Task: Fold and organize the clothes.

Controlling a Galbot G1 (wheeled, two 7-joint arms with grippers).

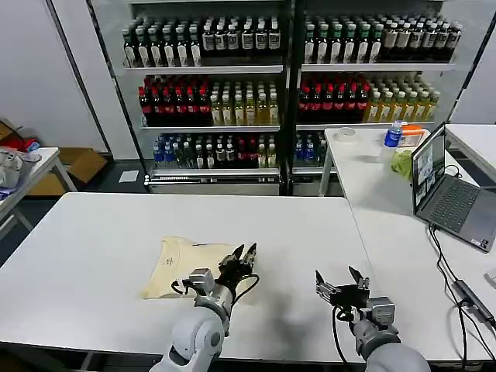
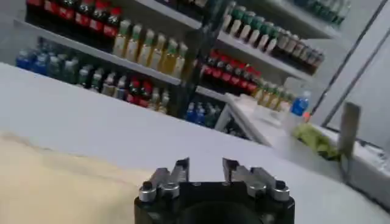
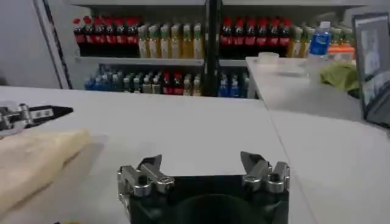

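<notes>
Cream T-shirt [image 1: 184, 265] folded on desk [image 1: 93, 240]; left gripper [image 1: 245, 253] above its right edge, right gripper [image 1: 342, 281] over bare desk, both fingers open; risk: fingers snagging fold when lowered.

T-shirt [image 1: 182, 267] near edge hidden behind left gripper [image 1: 242, 254], label seemingly unreadable

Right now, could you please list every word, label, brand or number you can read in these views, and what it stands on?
None can be read.
T-shirt neck label: a small mark, too small to read.
Bottles on the shelves: labels too small and blurred.
Laptop screen: contents too small.
Water bottle on the side table: label unreadable.
</notes>
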